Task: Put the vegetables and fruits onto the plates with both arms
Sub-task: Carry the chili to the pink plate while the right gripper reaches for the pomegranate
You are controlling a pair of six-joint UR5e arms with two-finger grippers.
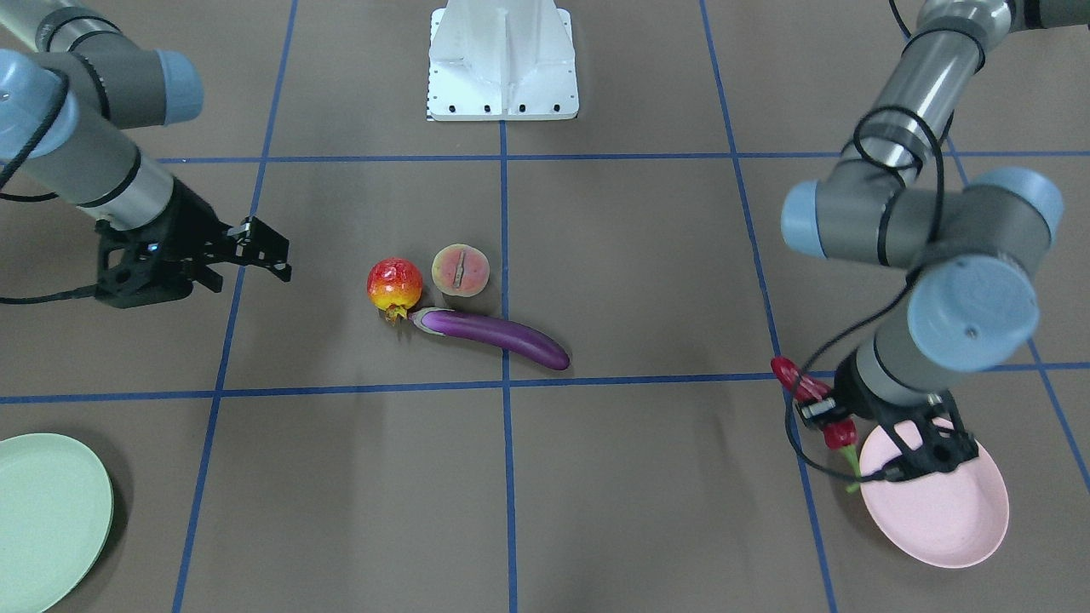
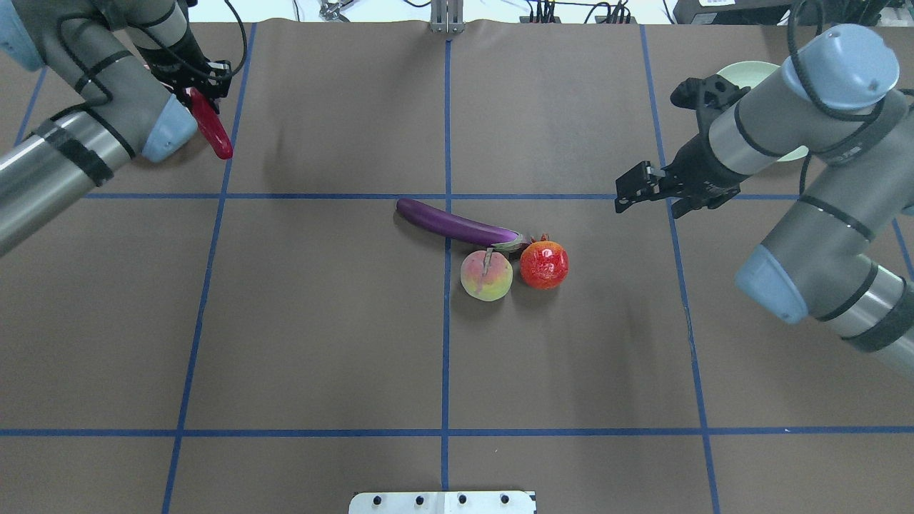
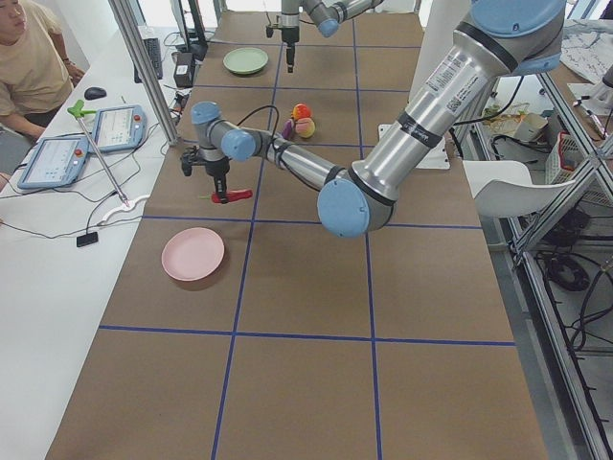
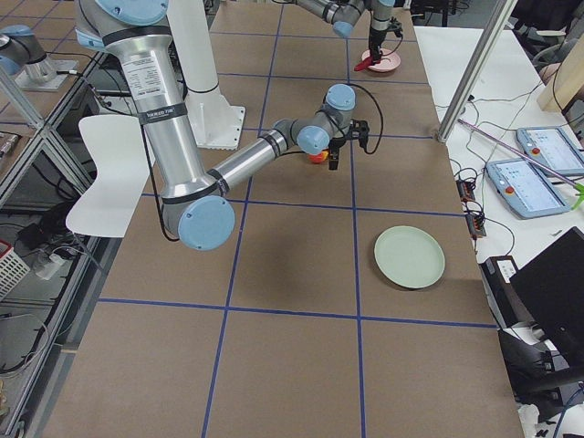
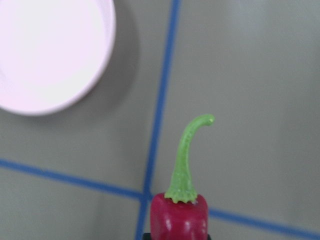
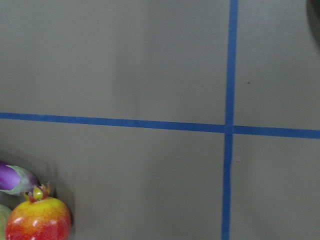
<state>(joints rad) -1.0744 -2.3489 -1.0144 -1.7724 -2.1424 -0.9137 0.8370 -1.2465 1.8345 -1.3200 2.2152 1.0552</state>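
Worktop (image 1: 639, 494): brown surface crossed by blue tape lines; carries the produce and both plates.

Left arm (image 1: 920, 221): enters at the upper right of the front-facing view and bends down to the lower right.

Left pincer (image 1: 819, 410): clamped across the body of the red chili pepper, holding it off the worktop.

Red chili pepper (image 1: 841, 435): lower right of the front-facing view, just beside the pink plate's left rim, green stem pointing down-frame. In the left wrist view the stem hangs over a crossing of tape lines, with the plate off at the upper left.

Pink plate (image 1: 945, 519): oval, lower right of the front-facing view, partly behind the left pincer's body; nothing lies in it.

Right arm (image 1: 85, 162): enters at the upper left of the front-facing view.

Right pincer (image 1: 271, 253): fingers spread, nothing between them; left of centre, well apart from the produce.

Mint green plate (image 1: 43, 519): lower left corner of the front-facing view, cut by the frame edge; bare.

Pomegranate (image 1: 394, 283): centre of the frame, crown towards the eggplant's cap.

Peach (image 1: 460, 269): just right of the pomegranate, stem slot upward.

Eggplant (image 1: 502, 335): lying flat below both fruits, pale cap at its left end just beside the pomegranate's crown, body running to the lower right.

White base block (image 1: 502, 60): top centre.
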